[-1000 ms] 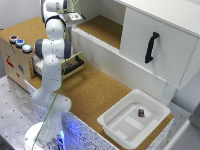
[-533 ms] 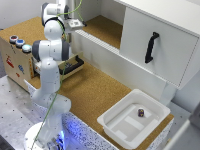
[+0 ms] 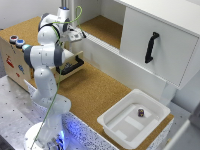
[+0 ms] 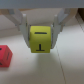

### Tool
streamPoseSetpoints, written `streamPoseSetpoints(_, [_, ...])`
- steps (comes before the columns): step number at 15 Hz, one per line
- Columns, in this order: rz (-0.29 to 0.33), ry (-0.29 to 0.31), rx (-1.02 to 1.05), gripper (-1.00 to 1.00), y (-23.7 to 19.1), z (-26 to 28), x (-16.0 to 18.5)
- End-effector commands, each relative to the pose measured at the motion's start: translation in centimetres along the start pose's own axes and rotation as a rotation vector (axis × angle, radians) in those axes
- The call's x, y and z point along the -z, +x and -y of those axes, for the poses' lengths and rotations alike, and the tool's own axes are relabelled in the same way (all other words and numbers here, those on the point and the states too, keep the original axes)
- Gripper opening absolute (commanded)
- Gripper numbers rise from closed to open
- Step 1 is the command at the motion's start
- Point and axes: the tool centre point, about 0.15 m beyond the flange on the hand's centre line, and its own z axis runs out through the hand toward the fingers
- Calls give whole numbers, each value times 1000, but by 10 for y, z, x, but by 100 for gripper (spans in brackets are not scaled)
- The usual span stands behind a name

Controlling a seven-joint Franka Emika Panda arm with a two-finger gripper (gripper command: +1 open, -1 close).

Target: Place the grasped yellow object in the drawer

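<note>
Gripper (image 4: 40, 31) clamping yellow object (image 4: 41, 40) between both fingers, block hanging off surface in wrist view. In exterior view arm is hiding hand and most of drawer (image 3: 71, 65), which is standing open below arm. Step judged: carrying toward drawer. Next: centring over white interior, lowering, then releasing.

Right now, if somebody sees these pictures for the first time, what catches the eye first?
In the wrist view, the yellow object sits clamped between the end effector's fingers, a red block off to one side. In the exterior view, the white arm dominates the left above the open drawer, and a white bin holds a tiny dark object.
</note>
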Motion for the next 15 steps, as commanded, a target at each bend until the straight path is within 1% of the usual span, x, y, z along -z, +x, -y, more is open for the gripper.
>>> streamPoseSetpoints(1, [-29,-27,69,-100,-8,-14,-20])
streamPoseSetpoints(3, [-30,-51,62,-100,-7,-22,-19])
streamPoseSetpoints(4, [-27,-54,59,100,-5,-25,-17])
streamPoseSetpoints(5, [-14,-67,68,100,-3,-25,-16])
streamPoseSetpoints(7, [25,-75,114,100,-2,-19,-12])
streamPoseSetpoints(9, [42,-96,141,100,-3,-12,3])
streamPoseSetpoints(11, [34,-116,137,100,-1,-8,25])
streamPoseSetpoints(13, [2,-110,75,100,-3,-7,49])
streamPoseSetpoints(14, [8,-123,44,100,-6,-6,61])
streamPoseSetpoints(15, [1,-134,-2,100,-11,-5,73])
